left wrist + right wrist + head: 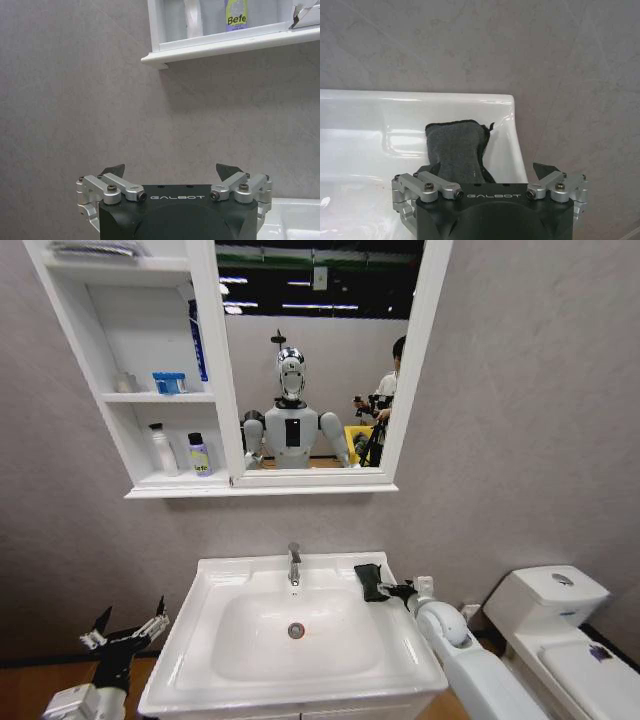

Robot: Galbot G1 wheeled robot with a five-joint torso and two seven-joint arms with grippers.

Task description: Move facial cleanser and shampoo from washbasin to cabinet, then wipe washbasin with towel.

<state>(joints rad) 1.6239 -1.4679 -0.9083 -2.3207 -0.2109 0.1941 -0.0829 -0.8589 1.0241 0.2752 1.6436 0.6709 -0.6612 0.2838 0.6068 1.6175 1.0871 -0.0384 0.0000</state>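
— Where is the towel (370, 581) found, and how does it lie from each pincer?

— It is seen on the washbasin (214, 578) rim, at the back right corner, just right of the chrome tap (294, 564). The right pincer (398, 590) is held immediately beside it, at the right edge of the basin. In the right wrist view the towel (456, 150) is placed straight ahead of the right pincer (487, 172) but offset toward one finger, so that the cloth is not centred in the gap.

— And its long axis?

— The cloth is folded into a rough oblong whose long side is judged to run from the front toward the back wall, roughly in line with the pincer's reach.

— How are the fingers set?

— The right pincer's fingers are spread apart with nothing between them. The left pincer (126, 629) is likewise spread and empty, parked off the front left corner of the basin, well apart from the towel.

— Which arm is favoured?

— The right, by nearness. A small sideways correction would be needed for the towel to be straddled.

— And the bottles?

— Two bottles (199, 455) are already stood on the lowest shelf of the cabinet (228, 388); the bowl is left bare.
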